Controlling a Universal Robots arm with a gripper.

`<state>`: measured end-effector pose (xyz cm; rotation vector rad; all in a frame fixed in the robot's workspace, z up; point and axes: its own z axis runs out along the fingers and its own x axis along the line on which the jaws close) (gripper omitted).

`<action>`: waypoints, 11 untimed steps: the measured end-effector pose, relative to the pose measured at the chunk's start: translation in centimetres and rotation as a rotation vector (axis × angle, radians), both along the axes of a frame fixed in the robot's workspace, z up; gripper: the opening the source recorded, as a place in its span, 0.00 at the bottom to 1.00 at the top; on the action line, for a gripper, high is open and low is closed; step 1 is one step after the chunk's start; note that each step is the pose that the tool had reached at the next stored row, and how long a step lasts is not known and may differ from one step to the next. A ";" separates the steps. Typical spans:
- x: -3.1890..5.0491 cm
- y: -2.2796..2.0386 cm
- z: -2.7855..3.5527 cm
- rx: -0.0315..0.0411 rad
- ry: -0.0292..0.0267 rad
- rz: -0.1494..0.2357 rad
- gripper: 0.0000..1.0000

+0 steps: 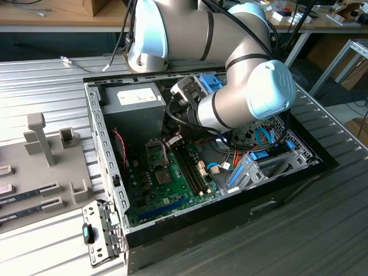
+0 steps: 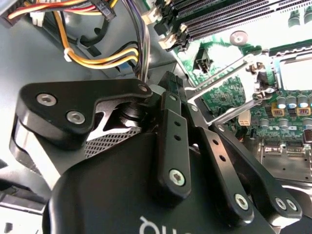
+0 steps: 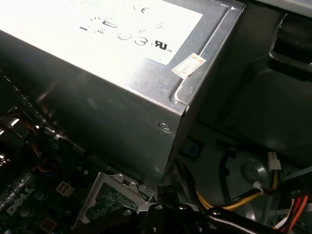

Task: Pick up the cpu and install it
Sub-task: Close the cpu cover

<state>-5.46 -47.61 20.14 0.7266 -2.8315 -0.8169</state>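
Observation:
My gripper [image 1: 171, 140] reaches down into the open computer case [image 1: 109, 167], just above the processor socket [image 1: 155, 152] on the green motherboard. In the second wrist view its black fingers meet at the tips, and the gripper [image 2: 170, 80] looks shut with nothing showing between them. Right beside the tips the socket's metal load plate [image 2: 229, 92] stands tilted up. A pale silver-grey square lies in the open socket and looks like the cpu [image 2: 295, 73]. In the first wrist view the gripper [image 3: 160, 195] sits next to that plate [image 3: 112, 195].
The grey power supply [image 1: 135, 98] stands close behind the gripper. Yellow and orange cables [image 2: 97, 56] run beside the fingers. Black memory slots [image 1: 190, 167] lie past the socket. A silver-grey drive cage [image 1: 253, 164] with blue parts stands at the case's right side. A grey parts fixture [image 1: 40, 144] sits outside the case.

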 end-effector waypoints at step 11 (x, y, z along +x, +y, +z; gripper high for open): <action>0.00 -0.85 0.47 0.0111 0.0000 0.007 0.11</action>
